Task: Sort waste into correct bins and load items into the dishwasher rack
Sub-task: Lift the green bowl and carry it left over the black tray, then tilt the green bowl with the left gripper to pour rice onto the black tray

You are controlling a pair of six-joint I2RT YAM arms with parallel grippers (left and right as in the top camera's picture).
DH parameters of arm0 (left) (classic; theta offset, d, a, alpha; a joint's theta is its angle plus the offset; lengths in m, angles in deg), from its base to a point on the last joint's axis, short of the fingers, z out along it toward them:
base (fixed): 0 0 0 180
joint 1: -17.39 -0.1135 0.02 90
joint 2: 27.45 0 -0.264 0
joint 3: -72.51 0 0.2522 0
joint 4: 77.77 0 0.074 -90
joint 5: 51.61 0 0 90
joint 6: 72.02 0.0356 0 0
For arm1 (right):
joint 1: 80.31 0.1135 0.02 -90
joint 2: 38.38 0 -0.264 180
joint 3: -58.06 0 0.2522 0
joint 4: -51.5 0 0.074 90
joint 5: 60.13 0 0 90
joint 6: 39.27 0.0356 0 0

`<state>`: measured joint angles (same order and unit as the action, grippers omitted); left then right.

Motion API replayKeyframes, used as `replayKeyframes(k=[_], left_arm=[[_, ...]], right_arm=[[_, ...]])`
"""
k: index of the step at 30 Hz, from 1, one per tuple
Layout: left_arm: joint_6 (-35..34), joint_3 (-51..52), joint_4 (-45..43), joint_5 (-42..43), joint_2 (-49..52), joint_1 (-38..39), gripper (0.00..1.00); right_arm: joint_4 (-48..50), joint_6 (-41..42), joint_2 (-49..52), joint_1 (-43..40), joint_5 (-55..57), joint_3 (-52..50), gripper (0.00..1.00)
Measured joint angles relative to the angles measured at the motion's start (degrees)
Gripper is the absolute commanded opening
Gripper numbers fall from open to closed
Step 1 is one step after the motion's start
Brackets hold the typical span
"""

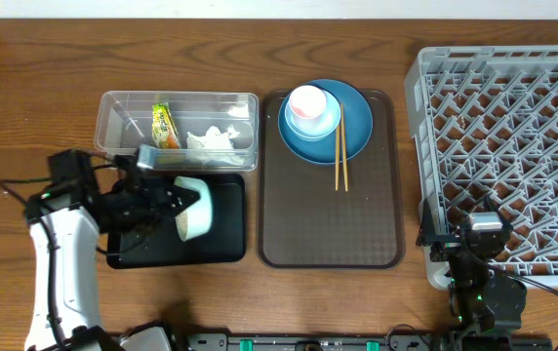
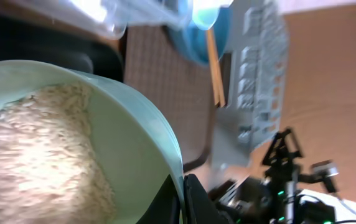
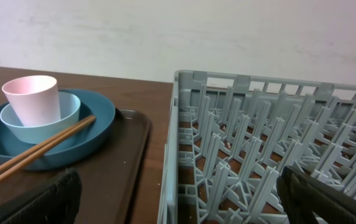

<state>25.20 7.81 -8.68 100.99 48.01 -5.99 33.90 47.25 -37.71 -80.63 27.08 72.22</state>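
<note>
My left gripper [image 1: 174,202] is shut on the rim of the mint-green bowl [image 1: 195,208] and holds it tipped on its side over the black tray [image 1: 222,249]. In the left wrist view the bowl [image 2: 134,143] still holds white rice [image 2: 35,155], with my fingers [image 2: 183,202] pinching the rim. The clear container [image 1: 123,105] holds the yellow-green wrapper [image 1: 165,125] and white tissue [image 1: 213,141]. The dark blue plate [image 1: 355,122], light blue bowl [image 1: 324,117], pink cup [image 1: 307,102] and chopsticks [image 1: 339,156] sit on the brown tray. My right gripper [image 1: 471,237] is open at the grey rack's [image 1: 513,146] front left corner.
The brown serving tray [image 1: 328,219] lies between the black tray and the rack. In the right wrist view the rack wall [image 3: 172,162] stands right before the open fingers, with the plate stack [image 3: 41,121] on the left.
</note>
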Motion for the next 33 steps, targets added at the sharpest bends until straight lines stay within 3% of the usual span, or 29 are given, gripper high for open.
replayKeyframes(k=[8, 33], left_arm=[[1.64, 0.0, 1.25, 4.68, 0.02, -4.83, 0.06], [3.78, 0.02, 4.92, 14.03, 0.02, -5.05, 0.06]], right_arm=[[0.0, 0.0, 0.0, 0.0, 0.0, 0.0, 0.99], [0.0, 0.0, 0.0, 0.0, 0.0, 0.0, 0.99]])
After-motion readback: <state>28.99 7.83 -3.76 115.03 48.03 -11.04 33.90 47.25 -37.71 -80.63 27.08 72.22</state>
